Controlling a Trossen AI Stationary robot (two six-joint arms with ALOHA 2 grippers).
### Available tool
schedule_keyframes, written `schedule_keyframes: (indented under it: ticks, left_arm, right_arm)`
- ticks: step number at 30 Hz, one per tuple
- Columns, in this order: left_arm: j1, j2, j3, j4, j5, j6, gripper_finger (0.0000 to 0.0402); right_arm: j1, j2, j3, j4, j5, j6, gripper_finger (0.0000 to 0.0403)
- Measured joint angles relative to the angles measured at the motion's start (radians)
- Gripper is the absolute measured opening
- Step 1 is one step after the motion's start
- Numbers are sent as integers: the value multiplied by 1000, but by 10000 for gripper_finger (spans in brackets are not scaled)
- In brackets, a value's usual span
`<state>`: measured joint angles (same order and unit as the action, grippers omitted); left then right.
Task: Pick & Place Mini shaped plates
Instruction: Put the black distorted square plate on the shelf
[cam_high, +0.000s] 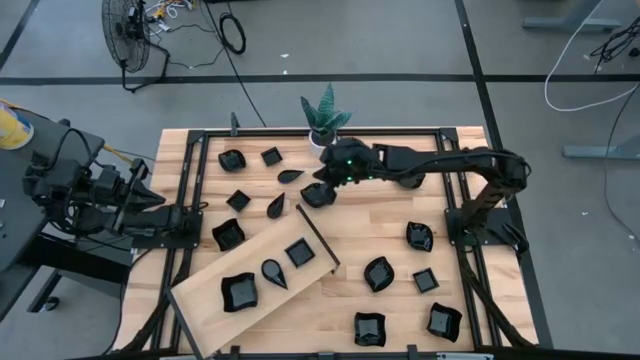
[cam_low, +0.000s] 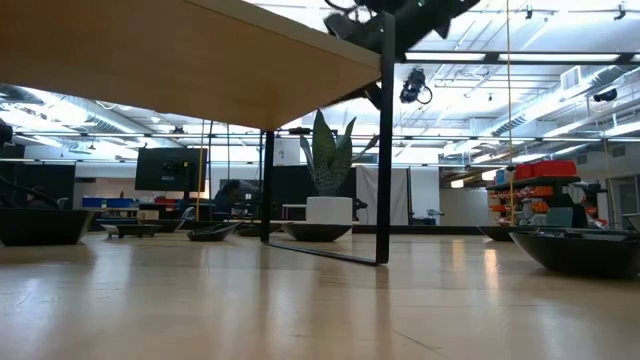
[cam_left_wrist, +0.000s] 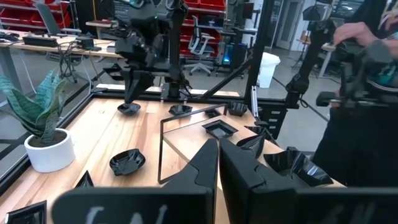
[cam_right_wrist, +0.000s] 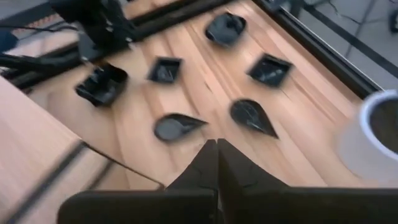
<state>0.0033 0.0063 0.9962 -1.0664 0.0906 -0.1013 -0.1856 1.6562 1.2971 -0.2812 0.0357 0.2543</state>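
Observation:
Several glossy black mini plates lie on the wooden table: a group at the far left around a teardrop plate (cam_high: 291, 176) and a group at the near right around a wavy plate (cam_high: 378, 273). Three more, among them a square plate (cam_high: 300, 252), lie on the slanted light board (cam_high: 200, 300). My right gripper (cam_high: 322, 183) is shut and empty. It hovers over the table's far middle beside a wavy plate (cam_high: 318, 196), and the teardrop plates (cam_right_wrist: 177, 126) lie ahead of its fingers (cam_right_wrist: 214, 152). My left gripper (cam_high: 160, 200) waits shut and empty at the table's left edge (cam_left_wrist: 219, 163).
A white pot with a green plant (cam_high: 325, 125) stands at the far edge, close to my right gripper. The board rests raised on a black wire frame (cam_low: 385, 150). A black metal frame (cam_high: 200, 135) borders the table. A person (cam_left_wrist: 367, 93) stands beyond the table's near side.

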Motion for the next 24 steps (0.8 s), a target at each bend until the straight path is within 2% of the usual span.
schedule_keyframes:
  ticks: [11,18,24]
  left_arm:
    - [0,0,0,0,0,0,18]
    - [0,0,0,0,0,0,18]
    - [0,0,0,0,0,0,18]
  right_arm:
    - [-48,-70,-142,5,1,58,0]
    - [-50,-102,-181,-29,2,100,0]
    - [-50,-105,-188,-75,2,65,0]
